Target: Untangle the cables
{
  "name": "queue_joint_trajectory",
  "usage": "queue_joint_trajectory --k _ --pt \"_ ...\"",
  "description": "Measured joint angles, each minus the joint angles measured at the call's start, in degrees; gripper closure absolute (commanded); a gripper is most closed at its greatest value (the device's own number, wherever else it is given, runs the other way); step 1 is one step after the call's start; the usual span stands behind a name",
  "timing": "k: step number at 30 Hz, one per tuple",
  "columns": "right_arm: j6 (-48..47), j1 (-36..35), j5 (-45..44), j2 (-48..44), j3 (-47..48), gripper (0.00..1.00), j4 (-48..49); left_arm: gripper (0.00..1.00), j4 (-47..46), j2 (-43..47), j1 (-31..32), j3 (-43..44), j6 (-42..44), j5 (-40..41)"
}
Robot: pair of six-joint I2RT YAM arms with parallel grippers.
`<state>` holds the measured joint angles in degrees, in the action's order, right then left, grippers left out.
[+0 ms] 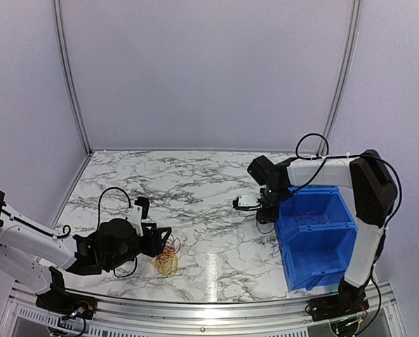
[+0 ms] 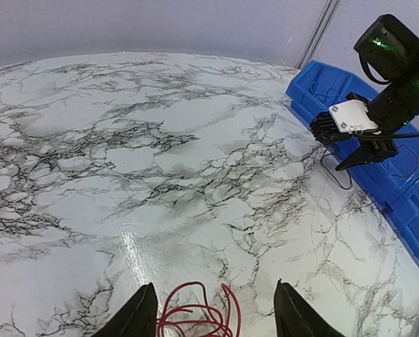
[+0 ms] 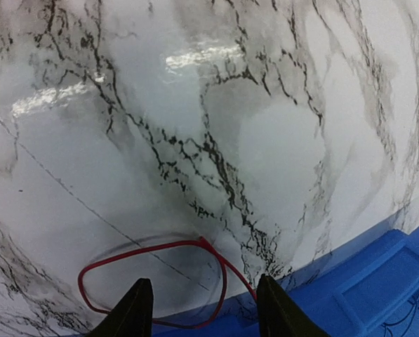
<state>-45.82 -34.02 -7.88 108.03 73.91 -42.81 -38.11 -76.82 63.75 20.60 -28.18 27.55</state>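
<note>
The cables lie as a small yellow and red bundle (image 1: 167, 261) on the marble table near its front left. My left gripper (image 1: 157, 241) hovers just behind the bundle. In the left wrist view it (image 2: 215, 284) is open, with red wire loops (image 2: 195, 317) on the table between its fingers. My right gripper (image 1: 264, 216) is beside the blue bin's left wall. In the right wrist view it (image 3: 203, 278) is open over a red wire loop (image 3: 154, 248) that runs up to the bin's edge. A thin dark grey marble vein crosses the table diagonally.
A blue plastic bin (image 1: 314, 242) stands at the right, with thin wires lying inside it; it also shows in the left wrist view (image 2: 406, 189) and the right wrist view (image 3: 377, 281). Grey walls enclose the back and sides.
</note>
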Motion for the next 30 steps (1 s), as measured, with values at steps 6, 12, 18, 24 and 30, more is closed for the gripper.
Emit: queue_joint_trajectory --k 6,12,18,24,30 --pt "0.13 0.00 -0.63 3.72 1.97 0.92 -0.92 0.41 0.07 0.31 0.00 -0.52 -0.17 0.07" --pt "0.57 0.00 1.03 3.72 4.74 1.00 -4.66 0.41 0.07 0.09 0.00 -0.52 -0.17 0.57" --pt "0.57 0.00 2.16 -5.60 6.64 1.00 -8.59 0.42 0.09 -1.31 0.00 -0.42 0.11 0.70" --pt "0.28 0.00 3.58 -20.33 6.78 0.59 -9.94 0.41 0.11 -3.10 0.00 0.37 0.37 1.05" --pt "-0.76 -1.25 1.60 -19.91 2.01 0.53 -9.70 0.41 0.24 -5.05 0.00 1.66 0.37 0.98"
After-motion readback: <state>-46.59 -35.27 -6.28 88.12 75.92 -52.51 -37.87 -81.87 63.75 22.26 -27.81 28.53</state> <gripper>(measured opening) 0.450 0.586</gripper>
